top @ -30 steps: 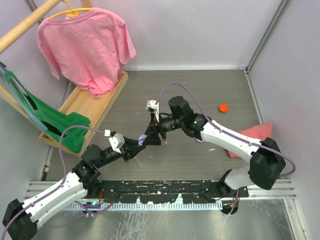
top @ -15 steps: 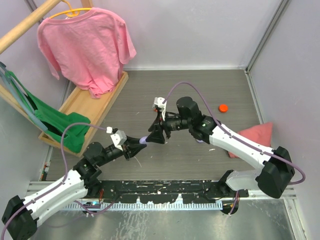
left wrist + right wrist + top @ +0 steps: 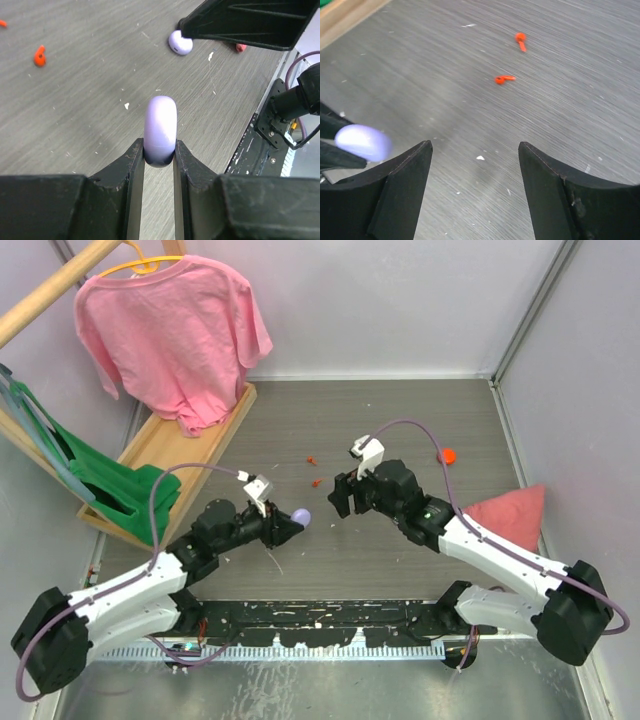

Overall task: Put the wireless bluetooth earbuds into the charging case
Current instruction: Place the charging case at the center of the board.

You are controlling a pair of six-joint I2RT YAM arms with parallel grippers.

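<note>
My left pincer (image 3: 159, 152) is clamped on a lilac disc (image 3: 160, 122), held on edge. A second round lilac piece (image 3: 180, 42) lies on the table (image 3: 75, 100) ahead of it. My right pincer (image 3: 474, 150) gapes wide and empty, with two red earbuds (image 3: 505, 78) ahead. I cannot tell where the charging case is.

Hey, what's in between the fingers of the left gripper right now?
A lilac rounded piece, clamped edge-on in the left gripper. Its upper part sticks out past the fingertips; its lower end is hidden between the fingers.
</note>
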